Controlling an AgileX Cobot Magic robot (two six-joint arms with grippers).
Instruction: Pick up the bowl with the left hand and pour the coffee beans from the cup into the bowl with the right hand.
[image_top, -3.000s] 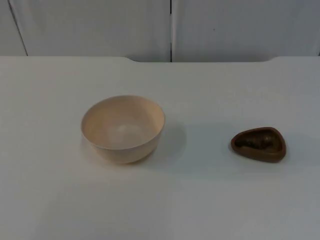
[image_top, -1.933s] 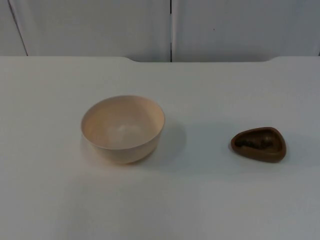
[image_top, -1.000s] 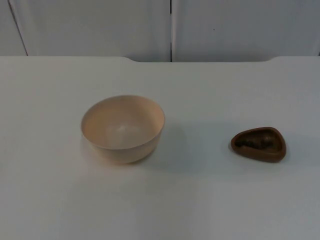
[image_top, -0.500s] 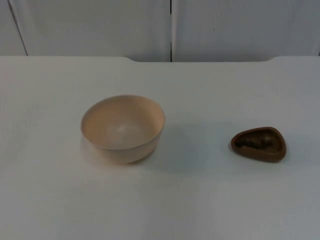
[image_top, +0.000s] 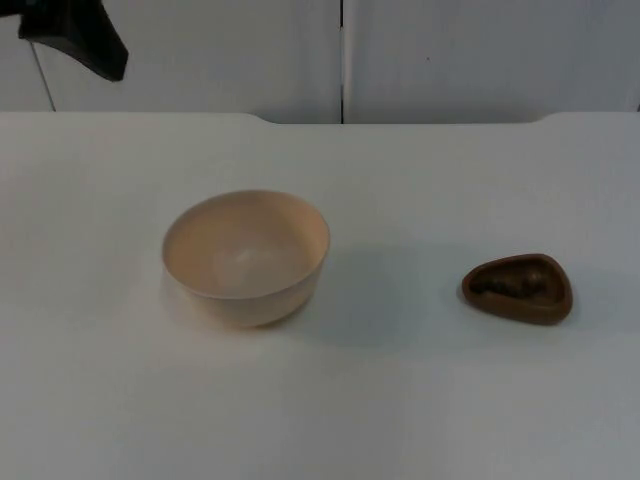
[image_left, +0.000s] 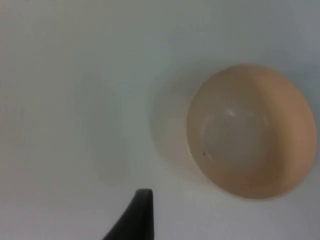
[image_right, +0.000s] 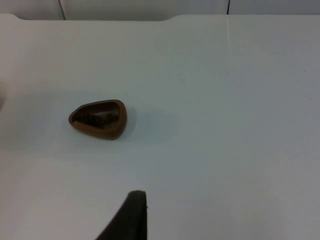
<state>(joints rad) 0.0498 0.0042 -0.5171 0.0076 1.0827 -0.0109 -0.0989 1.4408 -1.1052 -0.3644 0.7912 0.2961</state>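
Bowl (image_top: 246, 256) and cup (image_top: 517, 288) stand well apart on table (image_top: 420, 390).

The bowl (image_top: 246, 257) is pale peach, round and deep, standing upright on the white desk (image_top: 420, 400) left of centre — its inside (image_left: 250, 137) is bare and smooth, with a faint sheen at the bottom. The cup (image_top: 517, 288) is small, brown and rounded-triangular, its narrower end pointing left; it sits upright, well apart from the bowl, to the right and slightly nearer the front edge. Dark coffee beans (image_right: 100, 118) lie inside it — a low, shadowed heap.
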